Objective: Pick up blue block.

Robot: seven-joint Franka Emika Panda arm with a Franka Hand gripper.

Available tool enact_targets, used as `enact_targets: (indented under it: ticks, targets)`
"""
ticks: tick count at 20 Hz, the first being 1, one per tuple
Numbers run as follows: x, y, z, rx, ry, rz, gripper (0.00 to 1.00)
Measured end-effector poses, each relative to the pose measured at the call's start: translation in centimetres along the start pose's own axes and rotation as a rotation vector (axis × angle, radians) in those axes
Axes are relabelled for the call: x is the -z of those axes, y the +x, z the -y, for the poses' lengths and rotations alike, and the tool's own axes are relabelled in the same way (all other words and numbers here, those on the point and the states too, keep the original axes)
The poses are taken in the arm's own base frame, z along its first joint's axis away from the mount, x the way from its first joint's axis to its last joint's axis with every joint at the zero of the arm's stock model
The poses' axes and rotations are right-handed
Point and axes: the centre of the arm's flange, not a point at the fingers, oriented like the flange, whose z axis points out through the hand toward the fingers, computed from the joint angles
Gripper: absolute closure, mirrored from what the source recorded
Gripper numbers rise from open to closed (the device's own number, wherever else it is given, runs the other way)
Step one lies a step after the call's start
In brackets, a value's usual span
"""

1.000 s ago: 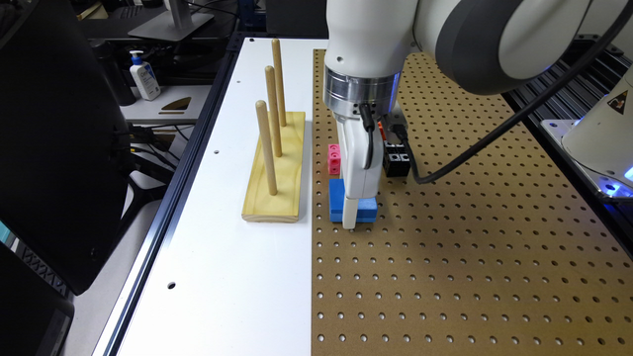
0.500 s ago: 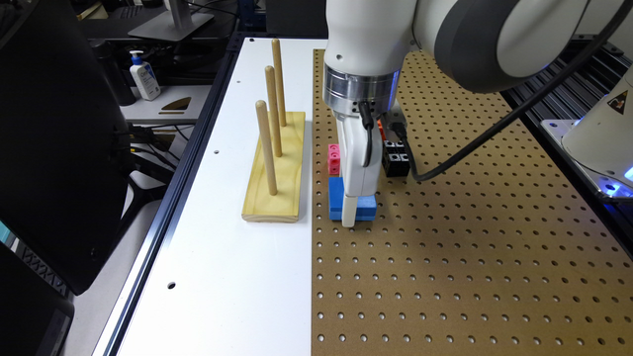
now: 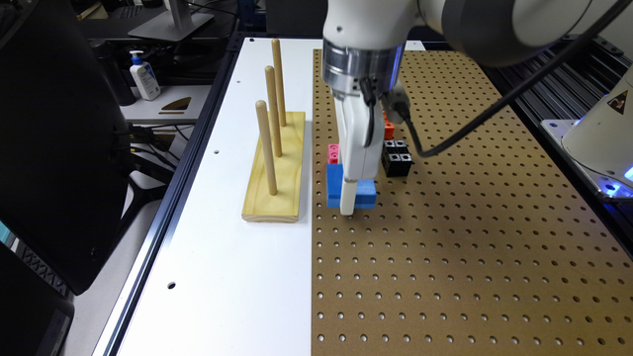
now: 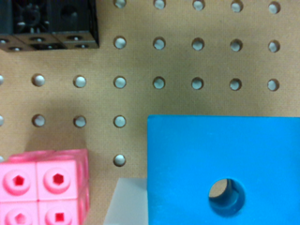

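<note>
exterior view: the gripper [image 3: 348, 198] is lifting the blue block [image 3: 366, 194] just off the pegboard [image 3: 445, 257], pink cube [image 3: 334, 154] just behind. wrist view: block [image 4: 225, 168] sits against a pale finger [image 4: 125, 204], hole up.

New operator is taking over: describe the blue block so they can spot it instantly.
Find the brown pegboard, then the edge beside the wooden peg stand. The blue block is held in the gripper: flat, with a round centre hole, wider than the pink cubes.
</note>
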Motion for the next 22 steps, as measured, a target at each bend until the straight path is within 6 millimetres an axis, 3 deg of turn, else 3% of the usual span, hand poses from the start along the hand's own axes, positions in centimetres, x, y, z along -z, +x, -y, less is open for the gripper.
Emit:
enact_targets:
  ticks: [4,10,15,22]
  targets:
    - [0.7,-0.1,0.0,0.002,0.003,-0.005,1.00]
    - [4.2,-0.5,0.2,0.007,-0.006,-0.017,1.00]
    - [4.9,-0.6,0.2,0.007,-0.003,-0.022,1.00]
    - [10.2,-1.5,0.1,0.006,-0.009,-0.045,1.00]
